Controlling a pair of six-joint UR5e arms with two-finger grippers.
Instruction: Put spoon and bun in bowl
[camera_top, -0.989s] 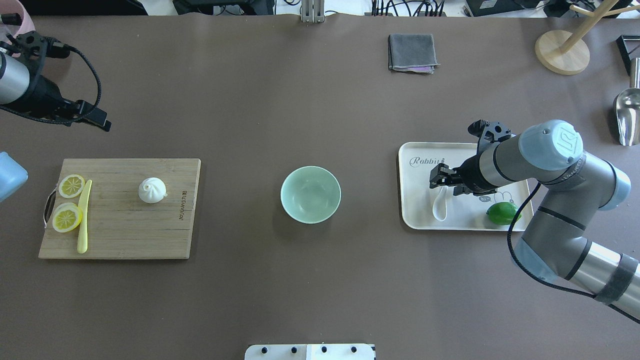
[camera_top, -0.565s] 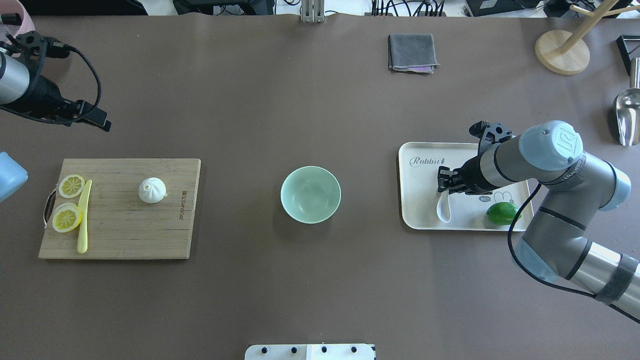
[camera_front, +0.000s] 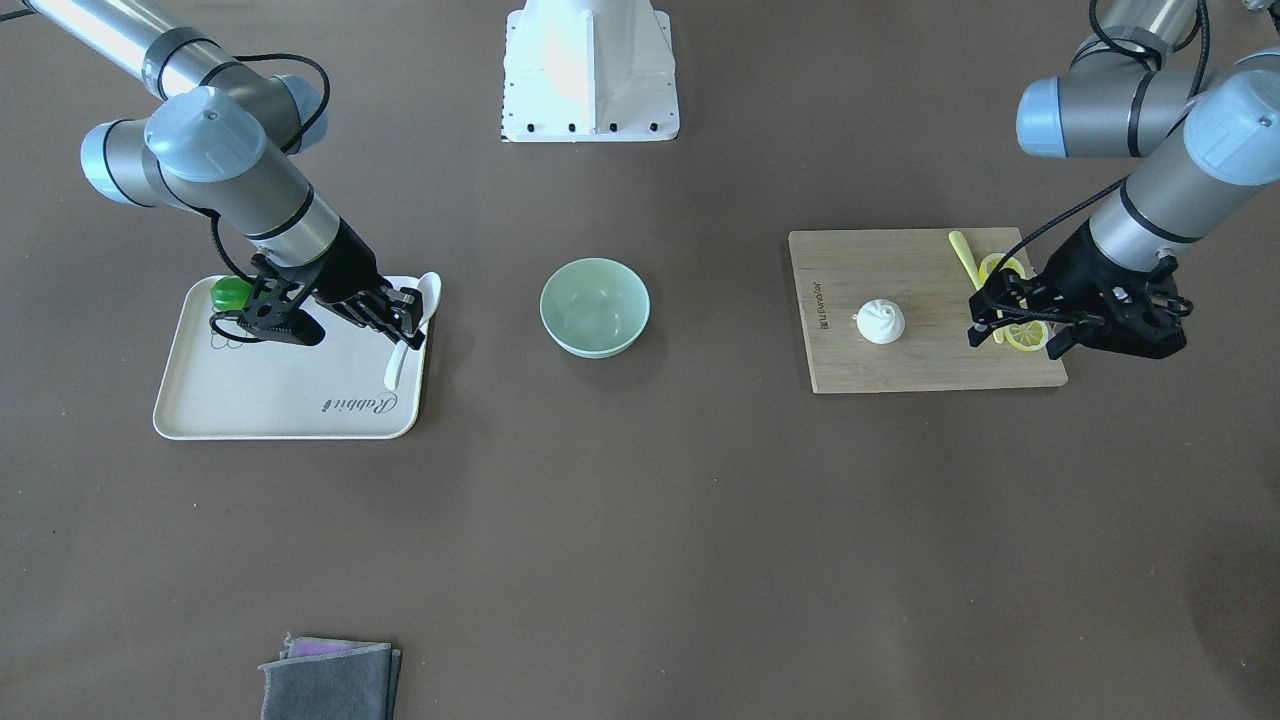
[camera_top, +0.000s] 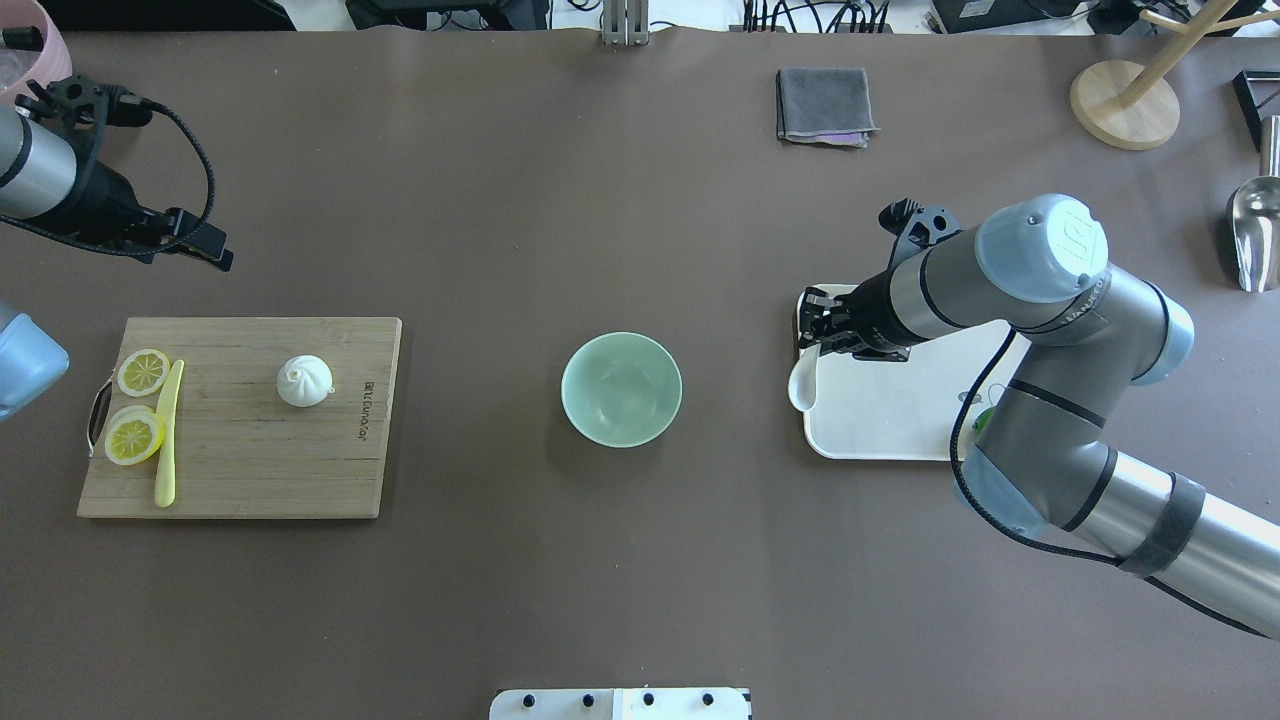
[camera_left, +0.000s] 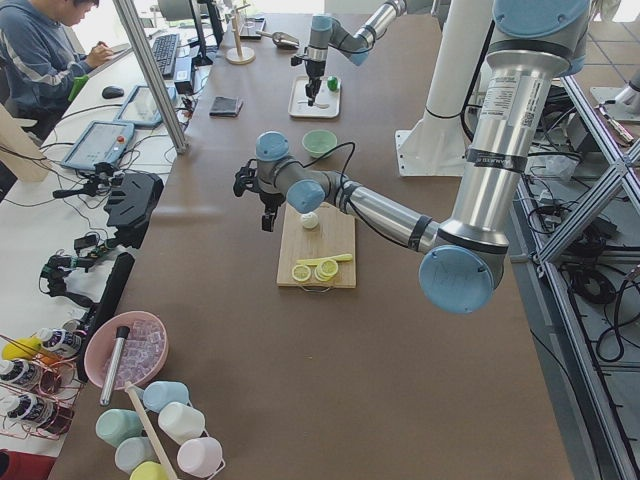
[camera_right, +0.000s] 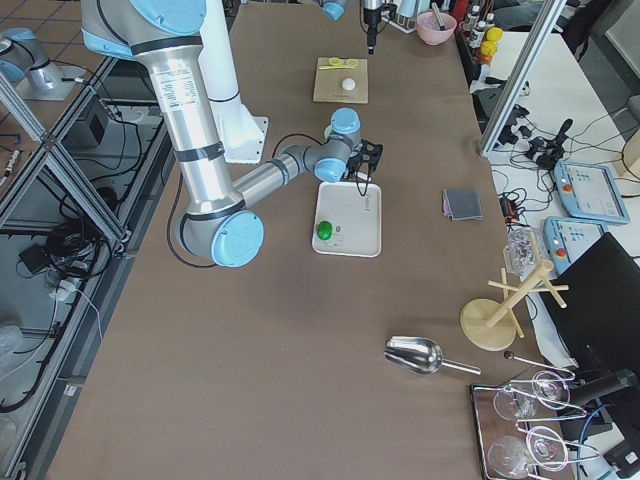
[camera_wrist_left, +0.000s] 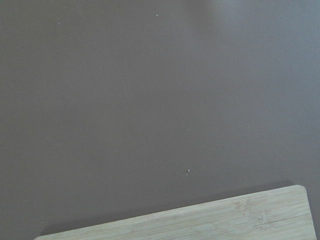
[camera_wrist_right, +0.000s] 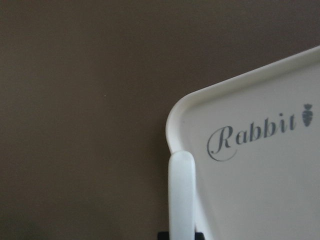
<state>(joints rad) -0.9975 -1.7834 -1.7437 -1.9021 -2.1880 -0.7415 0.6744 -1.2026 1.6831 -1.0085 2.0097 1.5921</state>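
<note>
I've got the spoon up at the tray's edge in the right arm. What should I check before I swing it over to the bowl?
1. Grip: ok. The right gripper is shut on the handle of the spoon.
2. Spoon's height over the tray: cannot tell.
3. The bowl upright and empty: ok.
4. Path from spoon to bowl: ok, only bare table shows between them.
5. The left gripper out of the way: ok, it is beyond the cutting board, far from the bowl.
6. The bun in the bowl: not ok, it sits on the cutting board.
</note>
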